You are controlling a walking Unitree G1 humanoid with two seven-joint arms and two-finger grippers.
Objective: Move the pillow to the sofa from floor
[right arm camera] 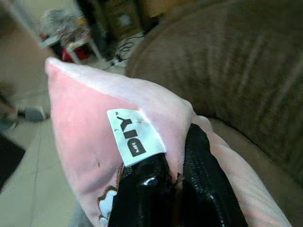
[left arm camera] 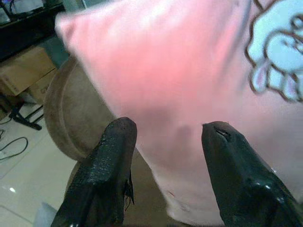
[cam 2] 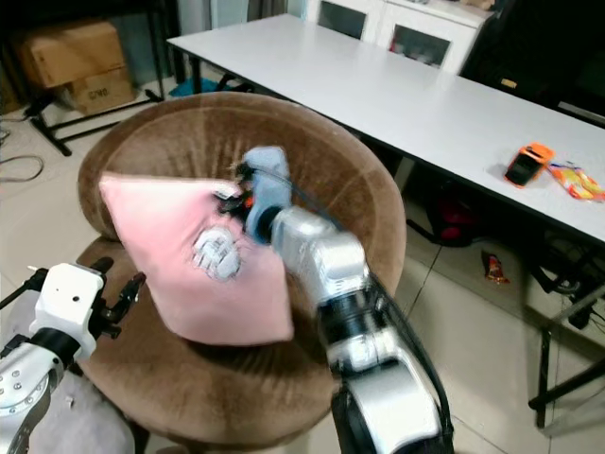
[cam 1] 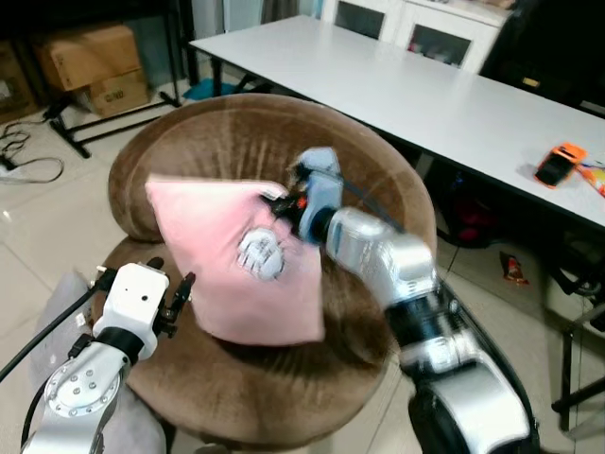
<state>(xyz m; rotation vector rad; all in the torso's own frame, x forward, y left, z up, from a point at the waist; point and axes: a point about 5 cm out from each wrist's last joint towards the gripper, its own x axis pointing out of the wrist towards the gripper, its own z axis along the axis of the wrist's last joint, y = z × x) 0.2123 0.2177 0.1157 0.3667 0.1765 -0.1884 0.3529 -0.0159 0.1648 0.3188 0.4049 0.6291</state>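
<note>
Nearest, the left gripper (cam 1: pixel 180 293) hovers with its fingers (left arm camera: pixel 109 179) spread apart at the sofa's (cam 1: pixel 378 189) front edge, just beside the pillow's lower corner. Above the seat, the pink pillow (cam 1: pixel 227 255) hangs tilted, its top edge pinched by the right gripper (right arm camera: pixel 175 189). Beyond the backrest stretches a white table (cam 1: pixel 425 95).

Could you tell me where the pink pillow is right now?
The pink pillow hangs over the brown sofa seat, pinched by the right hand.
</note>
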